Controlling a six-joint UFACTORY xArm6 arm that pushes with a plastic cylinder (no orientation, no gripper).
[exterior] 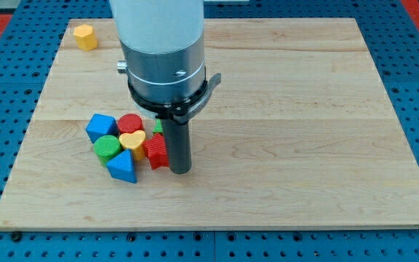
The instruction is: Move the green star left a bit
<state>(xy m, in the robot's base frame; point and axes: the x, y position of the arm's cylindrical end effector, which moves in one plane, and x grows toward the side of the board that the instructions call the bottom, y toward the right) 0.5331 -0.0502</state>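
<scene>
Our tip (180,171) sits on the surface (304,145), touching the red block (156,151). The green star (158,126) peeks out behind the rod. No jaws here. It looks light and rigid; we'd push its right side.

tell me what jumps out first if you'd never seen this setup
The big pale arm fills the view's top centre, its dark rod ending in my tip, right beside a red block. Left of it sits a tight cluster: blue, green and yellow heart blocks. A lone yellow block sits top left.
</scene>
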